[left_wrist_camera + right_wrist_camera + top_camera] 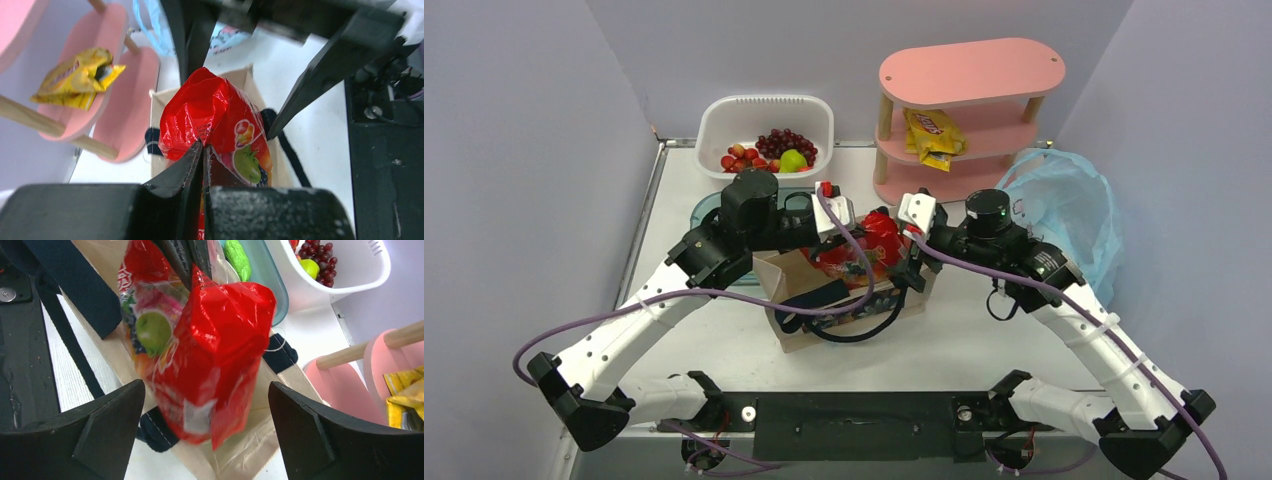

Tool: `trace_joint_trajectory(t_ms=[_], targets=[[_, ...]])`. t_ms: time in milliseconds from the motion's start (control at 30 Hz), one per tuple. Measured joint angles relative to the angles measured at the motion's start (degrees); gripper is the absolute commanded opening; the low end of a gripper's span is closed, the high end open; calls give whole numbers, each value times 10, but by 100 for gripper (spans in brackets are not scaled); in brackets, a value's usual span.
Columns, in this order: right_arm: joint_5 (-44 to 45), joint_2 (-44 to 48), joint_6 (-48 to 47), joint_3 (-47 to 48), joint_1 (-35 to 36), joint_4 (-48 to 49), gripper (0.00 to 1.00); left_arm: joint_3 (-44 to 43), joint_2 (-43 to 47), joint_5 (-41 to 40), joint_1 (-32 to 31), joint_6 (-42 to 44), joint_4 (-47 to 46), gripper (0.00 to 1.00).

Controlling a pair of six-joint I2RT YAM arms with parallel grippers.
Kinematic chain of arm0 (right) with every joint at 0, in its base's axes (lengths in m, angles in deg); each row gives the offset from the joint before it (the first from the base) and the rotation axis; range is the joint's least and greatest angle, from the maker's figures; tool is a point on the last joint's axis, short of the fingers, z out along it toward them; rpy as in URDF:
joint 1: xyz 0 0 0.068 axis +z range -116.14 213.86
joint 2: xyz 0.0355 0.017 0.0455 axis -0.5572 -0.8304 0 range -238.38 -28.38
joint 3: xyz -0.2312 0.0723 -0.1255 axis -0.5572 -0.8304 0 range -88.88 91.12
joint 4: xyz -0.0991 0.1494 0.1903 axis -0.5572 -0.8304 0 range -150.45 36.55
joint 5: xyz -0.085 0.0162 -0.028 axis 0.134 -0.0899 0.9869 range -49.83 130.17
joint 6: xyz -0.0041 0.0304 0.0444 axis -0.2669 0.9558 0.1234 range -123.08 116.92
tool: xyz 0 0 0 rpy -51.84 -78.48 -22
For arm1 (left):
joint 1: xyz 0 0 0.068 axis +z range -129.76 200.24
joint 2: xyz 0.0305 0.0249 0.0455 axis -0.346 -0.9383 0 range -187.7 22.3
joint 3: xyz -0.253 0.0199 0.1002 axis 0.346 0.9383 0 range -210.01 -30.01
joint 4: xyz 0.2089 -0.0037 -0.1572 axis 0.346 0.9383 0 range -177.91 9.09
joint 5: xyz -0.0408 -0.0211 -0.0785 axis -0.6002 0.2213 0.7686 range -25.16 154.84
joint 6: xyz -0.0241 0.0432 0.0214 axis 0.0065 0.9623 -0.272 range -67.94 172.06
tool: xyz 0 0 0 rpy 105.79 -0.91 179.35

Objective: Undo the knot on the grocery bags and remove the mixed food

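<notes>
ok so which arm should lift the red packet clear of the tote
Right, probably. The left gripper is shut on the red packet over the canvas tote; the right gripper is open, its fingers either side of the packet, not gripping.

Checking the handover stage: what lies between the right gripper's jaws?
The red snack packet, pinched at its top by the shut left gripper, hangs between the open jaws of the right gripper, above the canvas tote. The right wrist view shows it.
</notes>
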Motion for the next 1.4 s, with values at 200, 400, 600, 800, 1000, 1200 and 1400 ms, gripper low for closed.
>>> trace_joint_trajectory(t_ms=[200,400,600,800,1000,1200,1400], targets=[[-15,-24,-1,6,8,9,67,-38,-4,30,-26,-14,-4,0],[-43,-17,6,10,12,17,0,-71,-14,32,-38,-30,-9,11],[-39,2,82,10,-24,14,0,-120,-30,12,-24,-79,-27,46],[-37,31,265,4,-196,56,0,-190,-44,-29,39,-145,-70,46],[-35,46,511,-4,-350,151,0,-198,-49,-40,57,-151,-84,46],[-20,24,741,-24,-476,216,0,-198,-58,-36,57,-137,-76,45],[-9,-13,843,-65,-497,228,0,-198,-58,-25,57,-130,-65,45]])
